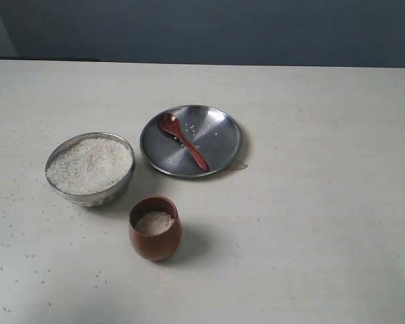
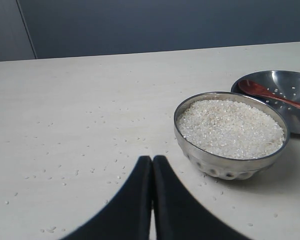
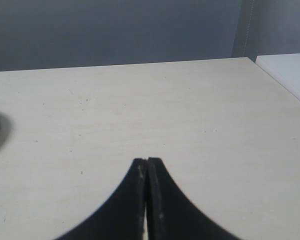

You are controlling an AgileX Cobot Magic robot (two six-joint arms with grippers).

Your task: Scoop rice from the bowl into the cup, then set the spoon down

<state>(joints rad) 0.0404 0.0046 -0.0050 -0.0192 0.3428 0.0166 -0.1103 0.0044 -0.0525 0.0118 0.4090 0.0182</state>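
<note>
Pressing together with nothing between them, your left fingers (image 2: 140, 192) are hanging well above the desk (image 1: 310, 236), with the bowl (image 1: 94, 197) close in front of them. Your right fingers (image 3: 136, 195) are likewise closed flat on each other and carrying nothing, facing bare desk well off to the side. Neither arm is showing in the exterior view, so both are sitting clear of the work.

Taking the cup (image 1: 155, 246) as the centre of that view, the bowl is resting at ten o'clock, heaped nearly to its rim with rice (image 1: 89, 165). The steel plate (image 1: 216, 131) is lying at one o'clock. The spoon (image 1: 183, 142) is lying on that plate, its scoop pointing to eleven o'clock and its handle to five, probably so that clinging grains are dropping on steel rather than on the desk. The cup is holding a pale layer of grains, so you are likely looking at a finished task. Stray grains are dotting the desk around the bowl.
</note>
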